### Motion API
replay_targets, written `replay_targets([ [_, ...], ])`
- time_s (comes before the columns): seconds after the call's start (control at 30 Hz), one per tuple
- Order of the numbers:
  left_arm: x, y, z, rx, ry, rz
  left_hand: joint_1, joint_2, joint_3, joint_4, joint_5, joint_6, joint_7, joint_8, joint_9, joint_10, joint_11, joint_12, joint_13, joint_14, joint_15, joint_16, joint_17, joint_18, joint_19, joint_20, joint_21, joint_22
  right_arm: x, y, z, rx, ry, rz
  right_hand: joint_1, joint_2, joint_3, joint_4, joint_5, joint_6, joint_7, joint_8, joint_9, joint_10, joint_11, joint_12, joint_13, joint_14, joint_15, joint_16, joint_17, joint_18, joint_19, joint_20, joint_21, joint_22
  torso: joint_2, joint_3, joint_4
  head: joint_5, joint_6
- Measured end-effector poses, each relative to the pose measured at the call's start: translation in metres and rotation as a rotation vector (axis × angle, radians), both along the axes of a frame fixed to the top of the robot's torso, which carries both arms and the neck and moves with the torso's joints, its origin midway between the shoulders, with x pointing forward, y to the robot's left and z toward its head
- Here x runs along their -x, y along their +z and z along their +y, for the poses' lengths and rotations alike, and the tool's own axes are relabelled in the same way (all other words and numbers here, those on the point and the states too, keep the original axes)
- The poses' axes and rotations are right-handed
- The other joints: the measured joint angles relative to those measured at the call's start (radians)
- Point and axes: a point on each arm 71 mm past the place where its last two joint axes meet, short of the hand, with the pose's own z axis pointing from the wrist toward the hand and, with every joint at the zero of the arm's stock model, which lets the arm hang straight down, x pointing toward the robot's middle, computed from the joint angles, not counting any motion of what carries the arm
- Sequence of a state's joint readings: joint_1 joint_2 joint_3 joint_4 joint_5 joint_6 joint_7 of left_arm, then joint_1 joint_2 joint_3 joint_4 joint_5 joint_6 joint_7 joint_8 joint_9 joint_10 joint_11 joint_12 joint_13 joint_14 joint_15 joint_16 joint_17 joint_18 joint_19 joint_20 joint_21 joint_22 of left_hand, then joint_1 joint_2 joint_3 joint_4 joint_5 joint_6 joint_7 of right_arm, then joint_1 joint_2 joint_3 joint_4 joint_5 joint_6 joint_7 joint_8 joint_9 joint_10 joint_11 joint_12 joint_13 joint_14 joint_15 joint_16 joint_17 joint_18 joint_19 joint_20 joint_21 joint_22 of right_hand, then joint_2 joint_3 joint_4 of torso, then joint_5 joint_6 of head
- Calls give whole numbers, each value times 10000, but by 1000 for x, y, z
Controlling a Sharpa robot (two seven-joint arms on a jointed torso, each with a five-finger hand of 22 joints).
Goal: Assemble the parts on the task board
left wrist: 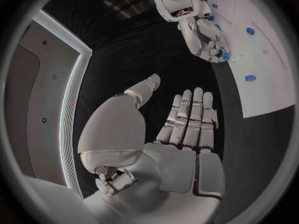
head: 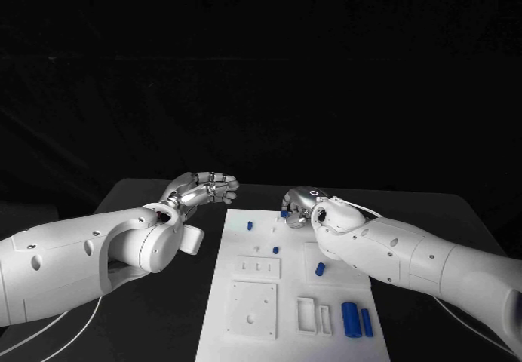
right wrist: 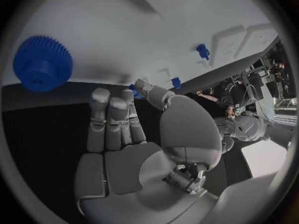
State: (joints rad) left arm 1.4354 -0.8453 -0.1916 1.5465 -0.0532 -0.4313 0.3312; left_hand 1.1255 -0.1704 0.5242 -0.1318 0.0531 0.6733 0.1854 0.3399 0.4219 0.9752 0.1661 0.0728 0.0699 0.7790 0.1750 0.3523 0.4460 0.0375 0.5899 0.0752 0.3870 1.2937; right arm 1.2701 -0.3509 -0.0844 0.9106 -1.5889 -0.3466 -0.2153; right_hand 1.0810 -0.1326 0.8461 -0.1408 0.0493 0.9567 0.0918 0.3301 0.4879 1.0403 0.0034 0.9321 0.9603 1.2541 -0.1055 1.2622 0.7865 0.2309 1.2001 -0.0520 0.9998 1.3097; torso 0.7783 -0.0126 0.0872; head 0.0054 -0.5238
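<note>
1. Step in hand, as I judge it: picking up a part at the far end of the task board (head: 253, 302). The right hand (head: 299, 206) sits over the board's far edge, at about 12 o'clock from the board centre, fingertips at a small blue part (head: 284, 215). The left wrist view shows blue between its fingertips, so it looks pinched; whether the part is lifted I cannot tell.
2. The left hand (head: 204, 188) hangs off the board, at about 10 o'clock from its centre, fingers apart, holding nothing.
3. Other parts: a blue peg (head: 249, 225) near the far left edge, a blue gear (right wrist: 42, 63), two blue cylinders (head: 356, 319) at 5 o'clock.
4. Next move probably calls for a firm pinch, then alignment over a seat.
5. Surface: black table (head: 142, 194), white board with recessed slots (head: 313, 316). Room beyond is dark.
</note>
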Motion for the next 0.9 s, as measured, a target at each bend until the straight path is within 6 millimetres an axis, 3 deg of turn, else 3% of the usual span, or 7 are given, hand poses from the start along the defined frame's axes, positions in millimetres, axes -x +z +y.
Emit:
replay_targets([
  [0.9,0,1,0,6,-20,-2,-34,35,0,0,0,0,0,-38,-9,1,0,0,0,0,0,0,-1,0,0,0,0,6,5,-3,8,843,613,285,0,-4,24,-30,-30,18,-11,-6,20,0,1,38,0,3,2,1,20,1,1,4,1,0,6,2,16,9,-5],
])
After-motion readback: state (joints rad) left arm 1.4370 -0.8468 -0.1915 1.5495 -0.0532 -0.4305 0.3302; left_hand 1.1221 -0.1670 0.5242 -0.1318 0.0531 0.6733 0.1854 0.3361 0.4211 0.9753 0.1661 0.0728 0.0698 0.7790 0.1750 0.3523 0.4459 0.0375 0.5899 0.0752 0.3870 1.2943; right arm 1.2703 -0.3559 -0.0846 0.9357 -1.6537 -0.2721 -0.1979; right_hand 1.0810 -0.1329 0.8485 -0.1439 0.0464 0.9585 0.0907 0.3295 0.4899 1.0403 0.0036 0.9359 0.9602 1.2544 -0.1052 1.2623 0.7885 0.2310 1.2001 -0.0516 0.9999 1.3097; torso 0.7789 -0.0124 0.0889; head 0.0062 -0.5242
